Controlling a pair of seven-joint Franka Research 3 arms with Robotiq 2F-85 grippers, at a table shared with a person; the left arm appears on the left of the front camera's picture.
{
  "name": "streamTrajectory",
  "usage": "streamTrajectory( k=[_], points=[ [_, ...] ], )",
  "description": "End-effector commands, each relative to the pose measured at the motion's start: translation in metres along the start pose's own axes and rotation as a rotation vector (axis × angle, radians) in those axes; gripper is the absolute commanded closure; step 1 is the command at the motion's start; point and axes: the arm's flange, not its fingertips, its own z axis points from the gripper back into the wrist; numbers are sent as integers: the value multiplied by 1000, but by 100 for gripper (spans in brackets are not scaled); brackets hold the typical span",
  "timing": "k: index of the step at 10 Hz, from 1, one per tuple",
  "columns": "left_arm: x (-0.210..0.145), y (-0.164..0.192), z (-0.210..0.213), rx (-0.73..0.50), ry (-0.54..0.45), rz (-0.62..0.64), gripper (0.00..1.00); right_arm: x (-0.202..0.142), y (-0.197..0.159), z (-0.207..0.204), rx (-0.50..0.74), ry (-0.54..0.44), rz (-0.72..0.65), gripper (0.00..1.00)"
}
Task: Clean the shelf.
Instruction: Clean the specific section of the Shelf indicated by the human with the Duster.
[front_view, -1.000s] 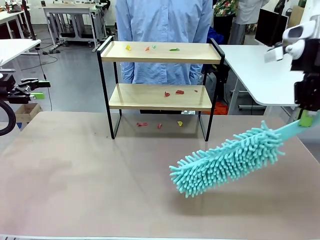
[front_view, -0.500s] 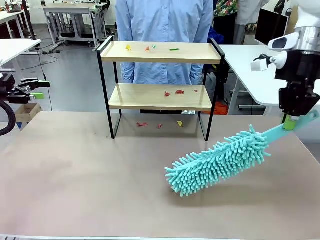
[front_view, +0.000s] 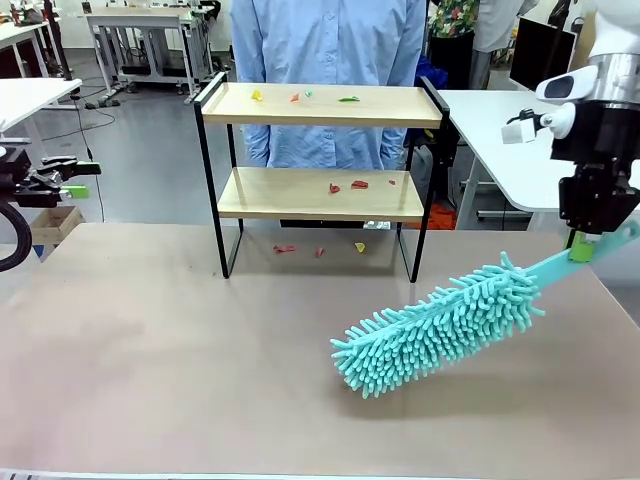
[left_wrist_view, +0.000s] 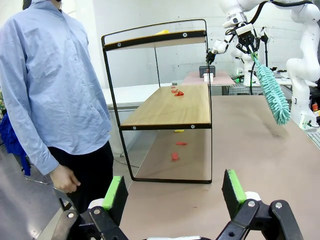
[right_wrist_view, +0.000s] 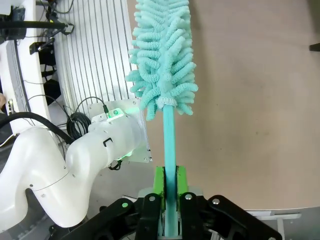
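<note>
Shelf (front_view: 320, 106): 1 unit, 2 wooden boards, black frame w/ raised side rails. Stands upright at far-mid of the table (front_view: 150, 350), just in front of the person (front_view: 330, 50).
Top board: holds 4 scraps (front_view: 348, 99): 1 yellow, 1 orange-red, 2 green. They lie in a loose row, apart from each other.
Lower board: holds 3 red scraps, right of centre and close together.
Table under shelf: 3 scraps, 2 red and 1 yellow, between the legs.
Scrap total: 10 counted in front view.
Duster (front_view: 440, 325): 1, teal, fluffy head on a flat handle. It is tilted, w/ the head low over the table front-right of the shelf and the handle end up to the right. Well apart from the shelf. Contact w/ table: cannot tell.
R gripper (front_view: 583, 246): 1, clenched on the duster handle near its end. Wrist view shows a green pad pressed to each side of the handle.
L gripper (left_wrist_view: 175, 179): 1, fingers released and spread wide, w/ only air between the pads. Sits off the table's left edge, well apart from the shelf. Its wrist view looks at the shelf end-on.
Person: 1, light-blue shirt, behind the shelf. Hand (left_wrist_view: 65, 178) hangs at the side, loosely curled.
White desks (front_view: 510, 140): 2 nearby, 1 right of the shelf and 1 at far left.
</note>
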Motion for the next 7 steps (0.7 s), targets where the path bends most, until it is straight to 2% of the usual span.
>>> streamTrajectory(
  k=[1, 7],
  points=[
    [3, 0, -1, -1, 1, -11, 0, -3, 3, 3, -3, 1, 1, 88],
    [3, 0, -1, -1, 1, -11, 0, -3, 3, 3, -3, 1, 1, 88]
  ],
)
